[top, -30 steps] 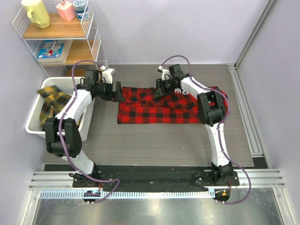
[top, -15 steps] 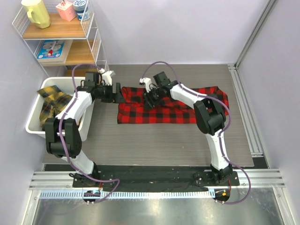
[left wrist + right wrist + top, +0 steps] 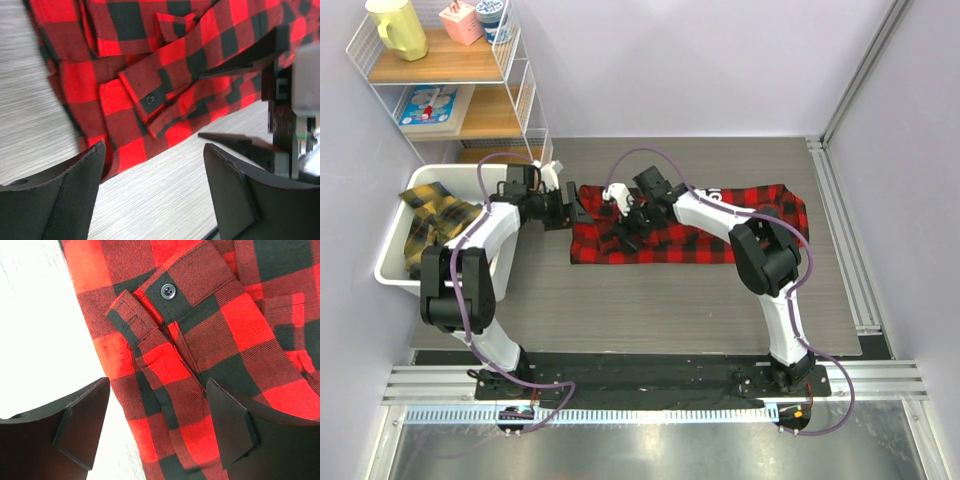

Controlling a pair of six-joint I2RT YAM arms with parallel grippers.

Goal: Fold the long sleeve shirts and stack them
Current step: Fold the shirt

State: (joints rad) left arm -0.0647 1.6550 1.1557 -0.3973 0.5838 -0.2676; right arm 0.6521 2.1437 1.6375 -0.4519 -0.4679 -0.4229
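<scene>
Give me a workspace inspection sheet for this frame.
Surface: grey wood-grain table, nothing spilled.
Job's things: red shirt partly folded on the table; yellow shirt heaped in the white bin.
Clutter: nothing seen.
Grippers: left gripper open at the red shirt's left edge; right gripper open over its cuff.
Cables: purple cables loop along both arms.
Surroundings: wire shelf with a yellow jug, far left.

We stretch our left gripper (image 3: 570, 210) rightward off a bent elbow, jaws wide with nothing between them. Our right gripper (image 3: 625, 238) tilts down near it, also gaping, arm reaching leftward.
</scene>
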